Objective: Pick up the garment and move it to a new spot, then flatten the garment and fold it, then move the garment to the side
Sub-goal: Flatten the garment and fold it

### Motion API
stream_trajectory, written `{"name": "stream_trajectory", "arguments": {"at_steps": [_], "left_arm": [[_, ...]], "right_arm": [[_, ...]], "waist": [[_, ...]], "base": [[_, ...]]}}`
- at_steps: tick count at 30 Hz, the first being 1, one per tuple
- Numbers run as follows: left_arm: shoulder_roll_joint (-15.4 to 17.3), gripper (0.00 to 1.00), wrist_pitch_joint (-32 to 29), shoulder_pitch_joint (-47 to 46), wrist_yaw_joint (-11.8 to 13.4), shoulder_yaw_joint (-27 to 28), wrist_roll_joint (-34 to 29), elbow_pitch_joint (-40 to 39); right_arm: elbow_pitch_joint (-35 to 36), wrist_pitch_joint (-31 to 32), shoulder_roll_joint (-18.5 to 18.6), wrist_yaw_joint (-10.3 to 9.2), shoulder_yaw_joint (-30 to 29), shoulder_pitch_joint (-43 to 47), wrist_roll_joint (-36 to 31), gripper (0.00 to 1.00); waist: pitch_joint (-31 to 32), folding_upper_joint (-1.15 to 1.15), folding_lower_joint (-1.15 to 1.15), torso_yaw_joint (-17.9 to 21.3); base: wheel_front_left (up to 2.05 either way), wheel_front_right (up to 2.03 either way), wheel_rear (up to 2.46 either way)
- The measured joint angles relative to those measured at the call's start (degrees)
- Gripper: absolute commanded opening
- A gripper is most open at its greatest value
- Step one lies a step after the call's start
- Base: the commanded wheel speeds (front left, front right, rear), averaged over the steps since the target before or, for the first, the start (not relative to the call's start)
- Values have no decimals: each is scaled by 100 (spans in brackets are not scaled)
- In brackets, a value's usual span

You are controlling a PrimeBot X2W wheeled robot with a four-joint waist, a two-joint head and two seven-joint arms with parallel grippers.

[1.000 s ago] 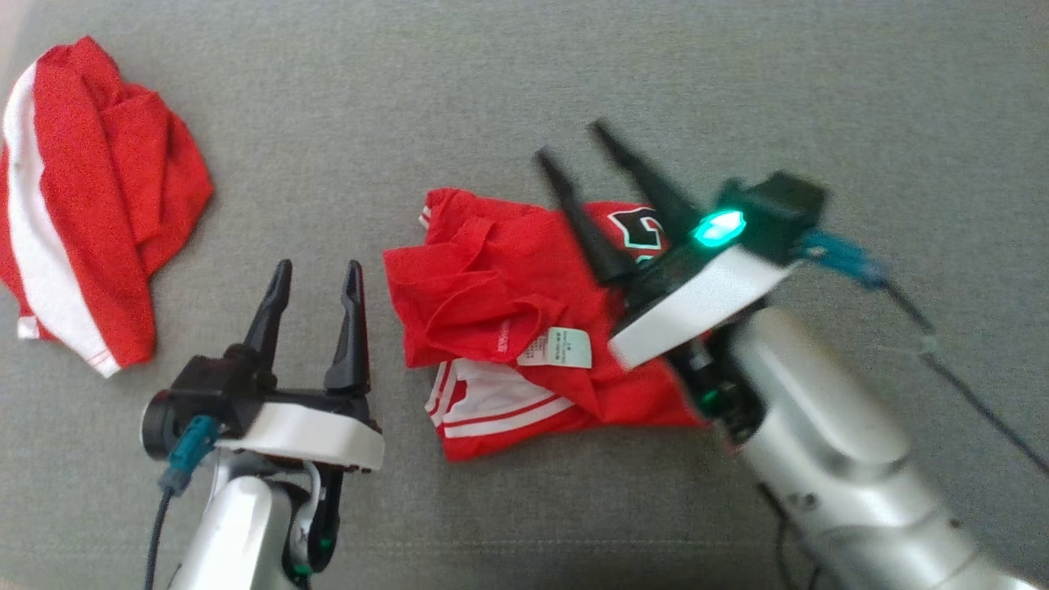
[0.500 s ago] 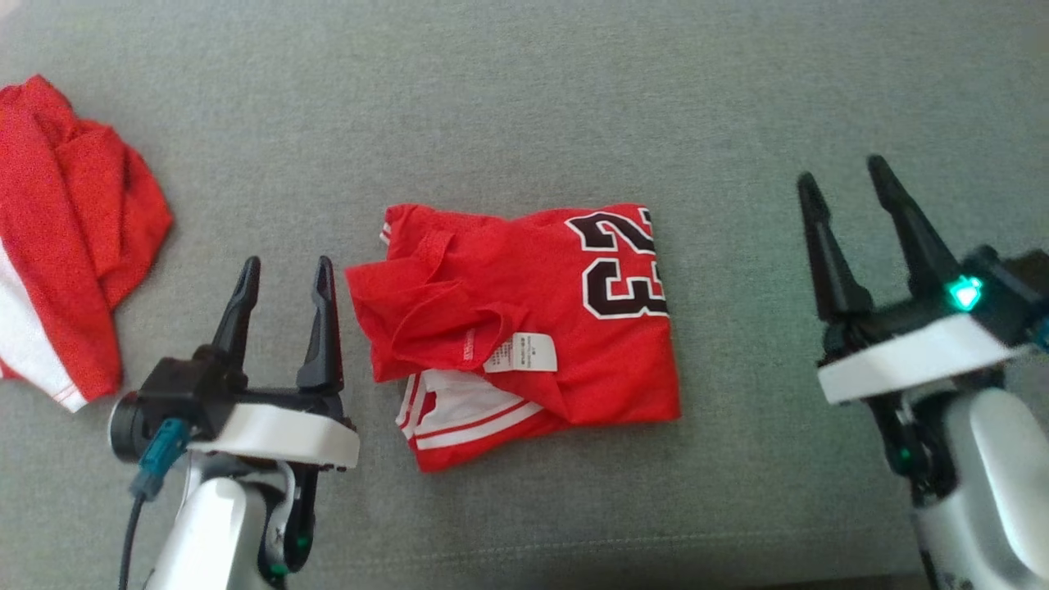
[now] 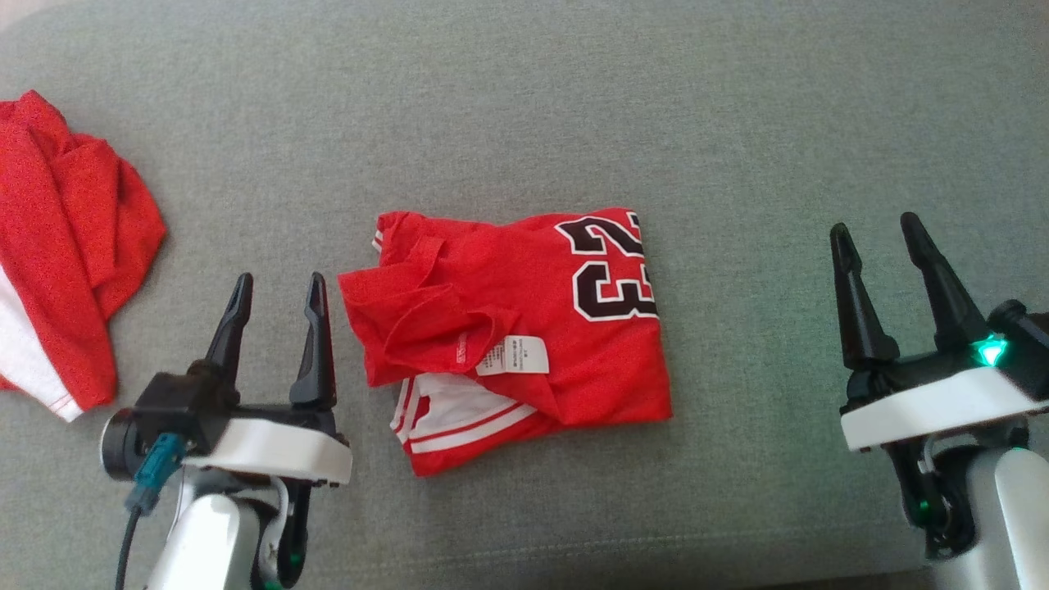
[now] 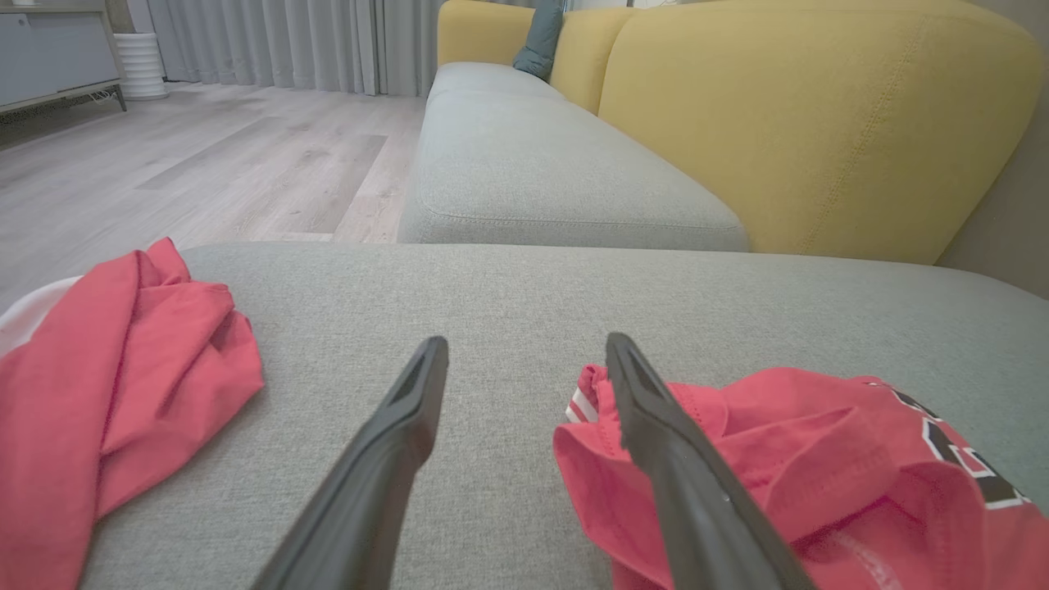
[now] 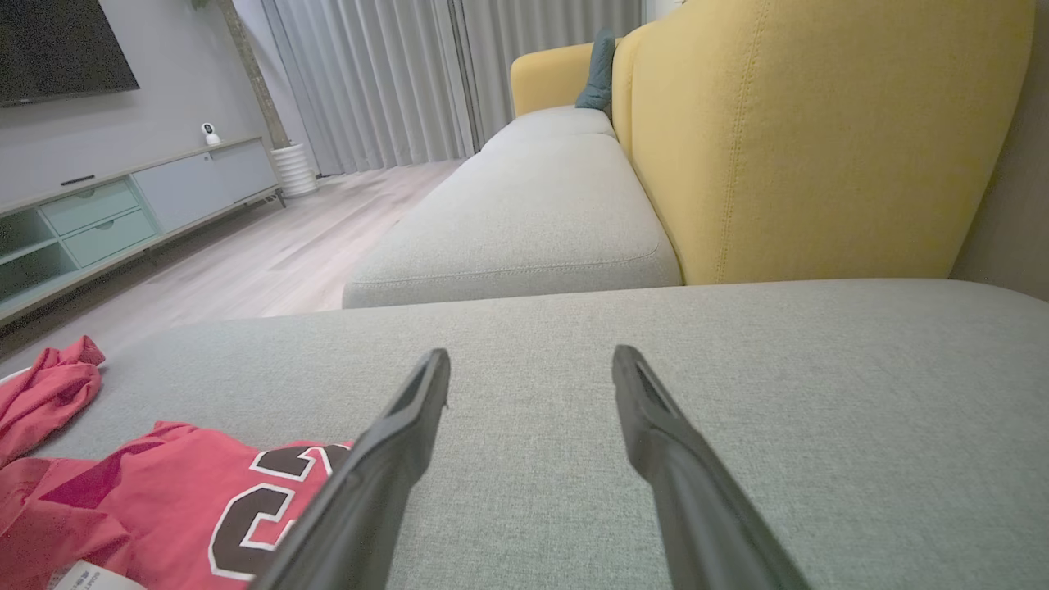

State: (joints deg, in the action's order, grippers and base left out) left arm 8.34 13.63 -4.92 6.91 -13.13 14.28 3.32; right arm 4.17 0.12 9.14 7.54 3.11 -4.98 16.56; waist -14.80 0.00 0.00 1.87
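- The left claw (image 3: 279, 280) has its two dark fingers spread wide with nothing between them, and is poised over the grey sofa cushion (image 3: 524, 106).
- The right claw (image 3: 875, 225) is also wide open and empty, over a bare stretch of the same cushion.
- The red jersey (image 3: 524, 328) lies folded into a rough rectangle between the two claws. Its rumpled collar end is just to the right of the left claw's fingers, with no contact visible. Its flatter end is well apart from the right claw, off to that claw's left.
- The number 23 (image 3: 610, 266), black edged in white, faces up at the end nearer the right claw.
- A white care label (image 3: 514, 354) and a white striped panel show on the part nearer the left claw.
- A second red garment (image 3: 65, 246), with a white band, lies crumpled to the left of the left claw, well apart from the jersey.
- A yellow backrest (image 5: 819, 139) rises beyond the right claw's fingertips.
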Motion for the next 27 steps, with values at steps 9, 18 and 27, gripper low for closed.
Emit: {"name": "stream_trajectory", "arguments": {"at_steps": [9,18,27], "left_arm": [[33,100,-18,0,38,-53,0,-30],[38,100,-18,-7,65,-75,1,-45],[36,100,9,-186,13,-118,52,-35]], "right_arm": [[63,43,-107,0,-62,3,-1,100],[15,131,-104,0,-73,-9,12,0],[-1267,257,-154,0,2214,-804,572,0]], "waist": [[0,0,0,33],[-53,0,0,-30],[-211,0,0,-211]], "base": [[0,0,0],[0,0,0],[0,0,0]]}}
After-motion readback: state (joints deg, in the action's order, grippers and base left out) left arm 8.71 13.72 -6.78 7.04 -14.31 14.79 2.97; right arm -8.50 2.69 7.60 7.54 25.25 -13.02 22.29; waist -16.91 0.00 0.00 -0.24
